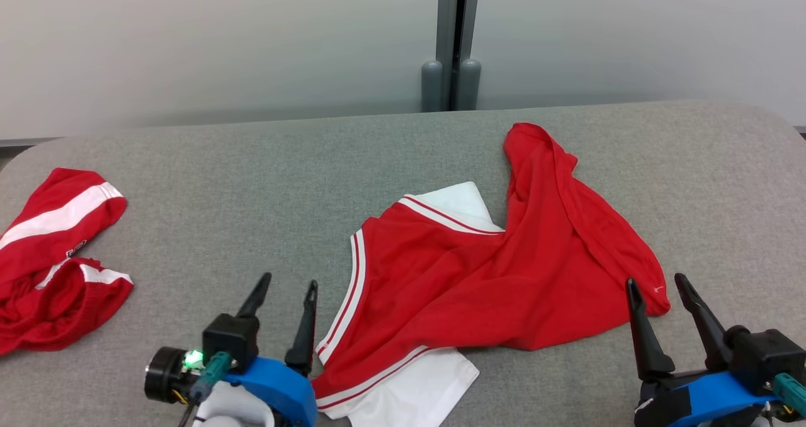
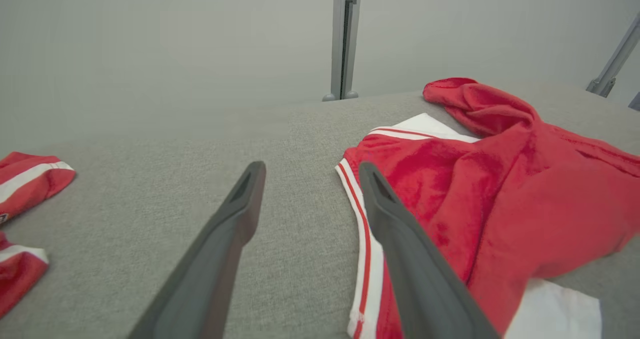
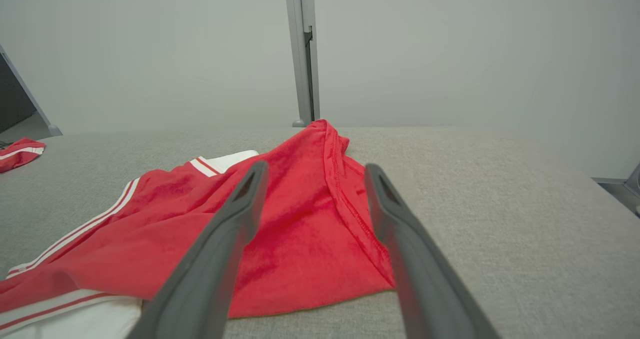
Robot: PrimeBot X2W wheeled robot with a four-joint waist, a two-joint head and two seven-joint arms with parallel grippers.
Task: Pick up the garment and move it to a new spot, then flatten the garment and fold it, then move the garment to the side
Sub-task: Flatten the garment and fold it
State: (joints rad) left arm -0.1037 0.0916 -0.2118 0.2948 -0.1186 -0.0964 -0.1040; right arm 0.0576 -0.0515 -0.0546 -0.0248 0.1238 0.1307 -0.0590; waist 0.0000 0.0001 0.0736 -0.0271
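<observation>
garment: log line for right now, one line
garment: crumpled on grey surface | left gripper: fingers open, empty, by striped edge | right gripper: fingers open, empty, by red corner

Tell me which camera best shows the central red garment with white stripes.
The head view: the crumpled red garment with white striped trim lies almost whole on the grey table, only its white corner clipped. The left wrist view cuts off its right side; the right wrist view crops its left corner.

Bare table (image 1: 252,162) is found at centre-left of the frame; the centre-right is blocked by the garment (image 1: 504,276), the left edge by a second red garment (image 1: 50,257).
</observation>
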